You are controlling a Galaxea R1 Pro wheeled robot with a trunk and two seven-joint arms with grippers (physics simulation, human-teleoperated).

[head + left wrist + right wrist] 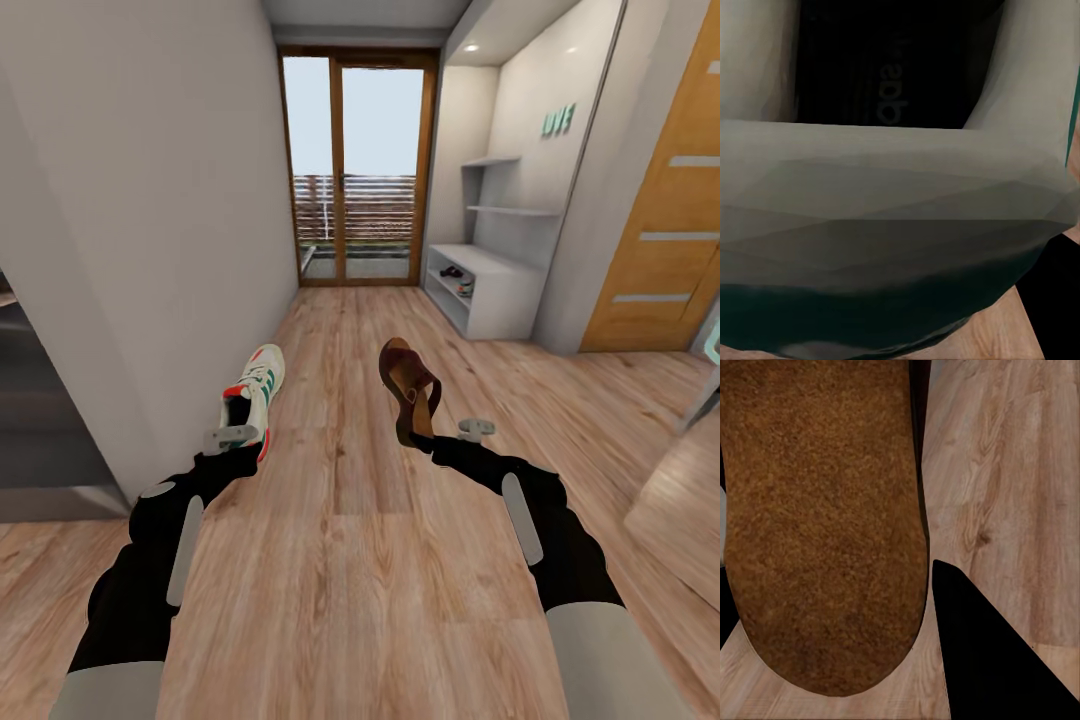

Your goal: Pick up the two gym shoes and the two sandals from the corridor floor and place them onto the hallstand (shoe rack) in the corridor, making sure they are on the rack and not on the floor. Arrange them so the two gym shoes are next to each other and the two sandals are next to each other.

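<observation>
Gym shoe: held aloft over the corridor floor at the left of the head view, left gripper fingers clamped on its heel end. Sandal: held aloft at centre-right, right gripper fingers clamped on it; its tan footbed faces the right wrist camera. Hallstand: against the right wall far down the corridor, well apart from both arms; small dark items on its lower shelves, too small to identify.

The small dark things on the pale grey hallstand's lower shelves are too small to tell; picture edges crop the tan sandal footbed.
</observation>
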